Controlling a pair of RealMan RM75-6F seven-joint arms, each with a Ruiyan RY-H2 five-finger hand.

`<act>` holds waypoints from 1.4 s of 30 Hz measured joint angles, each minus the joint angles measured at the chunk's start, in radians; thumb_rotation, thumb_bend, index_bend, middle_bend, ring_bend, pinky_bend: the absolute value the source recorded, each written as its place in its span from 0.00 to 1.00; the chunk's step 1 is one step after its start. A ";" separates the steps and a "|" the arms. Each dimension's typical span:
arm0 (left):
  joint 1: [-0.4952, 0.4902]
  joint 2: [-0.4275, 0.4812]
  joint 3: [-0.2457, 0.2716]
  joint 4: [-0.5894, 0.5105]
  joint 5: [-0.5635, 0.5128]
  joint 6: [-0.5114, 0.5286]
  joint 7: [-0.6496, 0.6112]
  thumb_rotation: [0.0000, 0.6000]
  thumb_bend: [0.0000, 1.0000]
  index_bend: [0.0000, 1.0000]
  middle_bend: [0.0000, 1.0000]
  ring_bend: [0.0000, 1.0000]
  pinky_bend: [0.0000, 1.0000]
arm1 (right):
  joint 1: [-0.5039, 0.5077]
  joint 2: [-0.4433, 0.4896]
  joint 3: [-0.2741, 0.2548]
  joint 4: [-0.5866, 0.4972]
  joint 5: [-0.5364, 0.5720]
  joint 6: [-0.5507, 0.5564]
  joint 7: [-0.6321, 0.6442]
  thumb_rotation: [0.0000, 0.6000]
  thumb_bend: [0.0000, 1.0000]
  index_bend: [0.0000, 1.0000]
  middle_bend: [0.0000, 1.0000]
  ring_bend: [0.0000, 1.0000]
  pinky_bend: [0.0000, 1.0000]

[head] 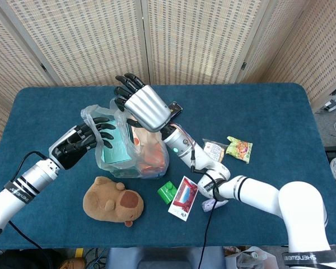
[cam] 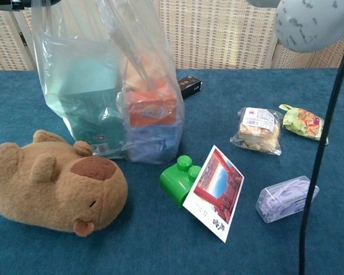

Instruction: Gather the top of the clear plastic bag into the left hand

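Observation:
The clear plastic bag (head: 131, 148) stands left of centre on the blue table, with a teal box (cam: 94, 109), an orange box (cam: 152, 109) and a blue pack inside. My black left hand (head: 84, 139) grips the bag's left top edge, fingers curled into the plastic. My silver right hand (head: 147, 106) hovers over the bag's mouth and holds up its right top edge; the grip itself is hidden under the palm. In the chest view the bag (cam: 112, 51) is stretched upward out of frame, and only a sliver of the left hand (cam: 11, 4) shows.
A brown capybara plush (head: 112, 203) lies in front of the bag. A green brick (head: 167, 192), a postcard (head: 183, 197) and a purple case (head: 213, 203) sit to the bag's right, with two snack packs (head: 227, 149) further right. A black box (cam: 189, 86) lies behind the bag.

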 measured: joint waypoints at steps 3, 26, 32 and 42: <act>0.001 0.003 0.000 -0.004 -0.003 0.000 0.004 0.85 0.22 0.27 0.30 0.34 0.38 | 0.006 -0.041 0.009 0.041 -0.006 0.043 0.012 1.00 0.02 0.63 0.40 0.18 0.19; 0.009 0.022 -0.006 -0.025 -0.002 0.006 0.011 0.82 0.22 0.27 0.30 0.34 0.38 | 0.050 -0.206 0.101 0.204 -0.015 0.273 0.096 1.00 0.04 0.31 0.30 0.18 0.19; 0.007 0.021 -0.005 -0.027 0.001 0.006 0.018 0.80 0.22 0.27 0.30 0.34 0.38 | 0.054 -0.204 0.120 0.179 -0.004 0.292 0.081 1.00 0.00 0.16 0.22 0.11 0.15; 0.013 0.025 -0.008 -0.030 0.002 0.023 0.023 0.62 0.22 0.27 0.30 0.34 0.37 | 0.031 -0.165 0.134 0.108 0.008 0.312 0.061 1.00 0.00 0.02 0.14 0.03 0.10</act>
